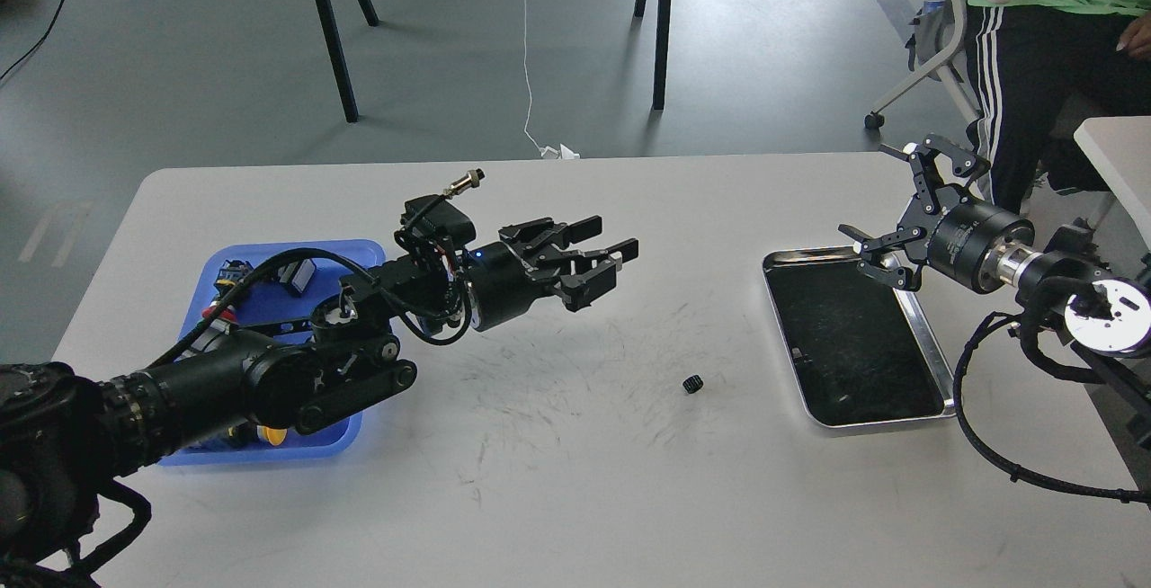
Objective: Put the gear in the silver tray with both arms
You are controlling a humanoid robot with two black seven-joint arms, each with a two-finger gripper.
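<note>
Head view: gear point(691, 383) lies loose on tabletop point(557, 480), between both arms, left of silver tray point(935, 350). Left pincer point(601, 269) empty, fingers slightly parted; right pincer point(886, 210) wide open over tray's far corner. Descend vertically, straddle the gear, close gently.

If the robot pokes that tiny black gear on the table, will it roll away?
The gear is small and round with toothed edges, so a sideways nudge would probably make it roll or skid on the smooth white table. It looks light for its size, and likely stiff. Being so tiny, it may slip from a hand's fingers.
</note>
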